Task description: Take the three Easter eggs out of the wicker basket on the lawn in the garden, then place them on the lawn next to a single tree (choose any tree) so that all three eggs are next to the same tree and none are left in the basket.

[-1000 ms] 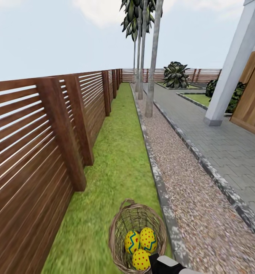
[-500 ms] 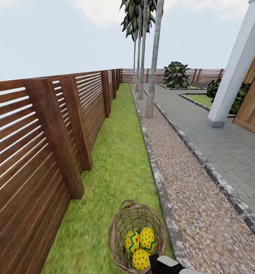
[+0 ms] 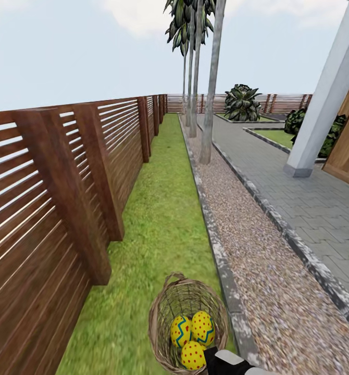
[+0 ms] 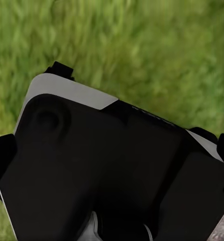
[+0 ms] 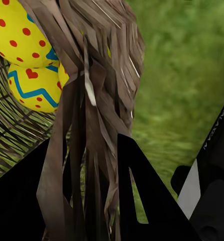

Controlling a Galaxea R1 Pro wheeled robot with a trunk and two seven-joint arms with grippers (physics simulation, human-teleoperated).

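The wicker basket [image 3: 158, 317] hangs low in the head view over the lawn [image 3: 159, 224], with three Easter eggs in it [image 3: 181, 331] [image 3: 202, 327] [image 3: 193, 355], yellow with red dots. Part of my right arm [image 3: 226, 362] shows just beside it. In the right wrist view my right gripper [image 5: 90, 144] is shut on the basket's woven rim [image 5: 94, 100], and two eggs [image 5: 21, 35] [image 5: 34, 86] lie beyond it. My left gripper [image 4: 112, 150] hangs open over grass, its fingers [image 4: 0, 158] wide apart. The nearest tree [image 3: 211, 88] stands ahead in the gravel strip.
A brown slatted fence [image 3: 65, 182] runs close along the left of the narrow grass strip. A grey stone kerb [image 3: 212, 229] separates the grass from pebble gravel [image 3: 247, 234], with grey paving [image 3: 310, 198] and a white column [image 3: 325, 99] at the right. More trunks [image 3: 194, 78] stand farther on.
The whole view has moved forward along the grass: fence posts and the column have slid nearer and outward. The basket with its eggs keeps the same place in the picture.
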